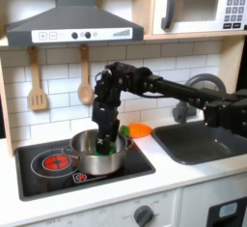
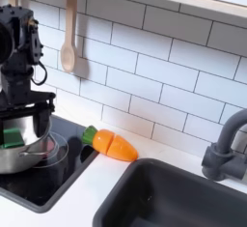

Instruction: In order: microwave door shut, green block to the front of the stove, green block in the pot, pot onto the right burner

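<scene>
The microwave door (image 1: 193, 7) at the first exterior view's upper right lies flush with its white body, its dark handle on the left side. The steel pot (image 1: 96, 154) (image 2: 19, 152) stands on the black stove (image 1: 39, 173) (image 2: 58, 173), over the right burner (image 2: 56, 150), and the left burner's red rings peek out beside it. The green block (image 1: 112, 146) (image 2: 13, 134) lies inside the pot. My gripper (image 1: 109, 137) (image 2: 25, 127) reaches straight down into the pot, fingers spread on either side of the block, so it looks open.
An orange toy vegetable (image 1: 141, 129) (image 2: 114, 146) with a green tip lies on the counter just right of the stove. A dark sink (image 1: 203, 142) (image 2: 174, 197) and grey faucet (image 2: 224, 152) follow. Wooden utensils (image 1: 37, 81) hang on the tiled wall.
</scene>
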